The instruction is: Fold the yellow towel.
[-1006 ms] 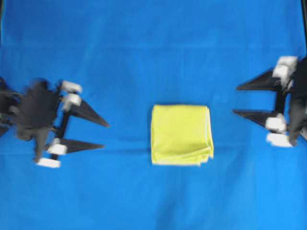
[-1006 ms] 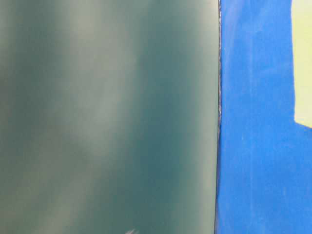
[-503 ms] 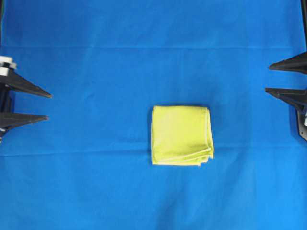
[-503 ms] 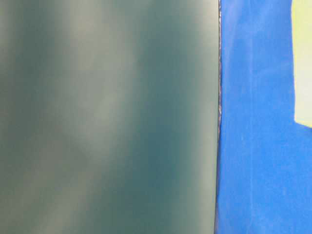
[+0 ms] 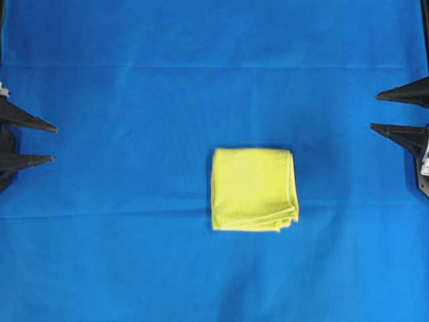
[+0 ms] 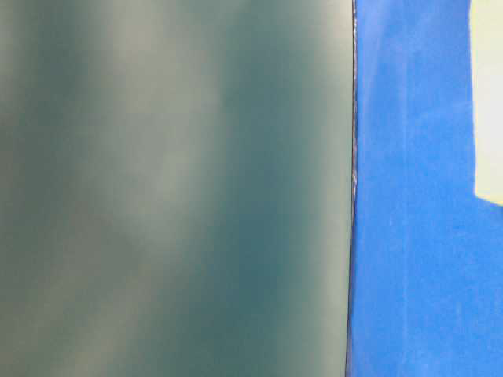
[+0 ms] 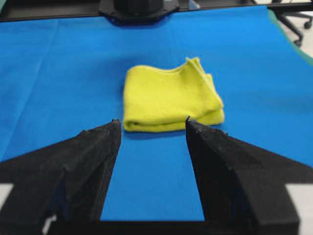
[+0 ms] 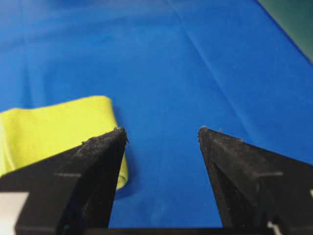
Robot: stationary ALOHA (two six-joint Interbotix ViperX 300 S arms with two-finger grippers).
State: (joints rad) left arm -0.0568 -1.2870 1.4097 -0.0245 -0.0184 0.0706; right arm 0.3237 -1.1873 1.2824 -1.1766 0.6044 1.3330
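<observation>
Both grippers, left (image 5: 53,142) and right (image 5: 373,111), hold empty jaws spread at opposite edges of the blue worktop (image 5: 134,67), well apart from the folded yellow towel (image 5: 253,190) lying between them.

Yellow towel (image 5: 253,190), apparently folded square

Blue table cover (image 5: 134,80), creased, blurry grey-green panel (image 6: 173,188), office chair base (image 7: 296,22) bkgd

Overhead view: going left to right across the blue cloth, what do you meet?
Left gripper, jaws apart and empty → folded yellow towel lying alone on the blue cloth → right gripper, jaws apart and empty.
</observation>
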